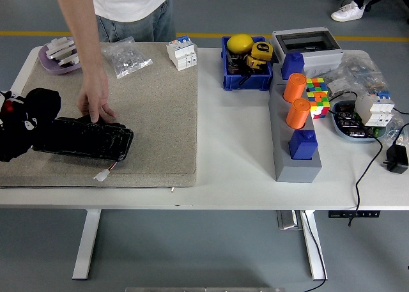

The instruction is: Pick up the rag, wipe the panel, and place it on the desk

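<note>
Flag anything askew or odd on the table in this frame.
The black panel lies skewed on the tan mat, its left end under the robot's left hand, while a person's hand presses its far edge. A loose wire plug sticks out beneath it. No rag is clearly visible.
</note>
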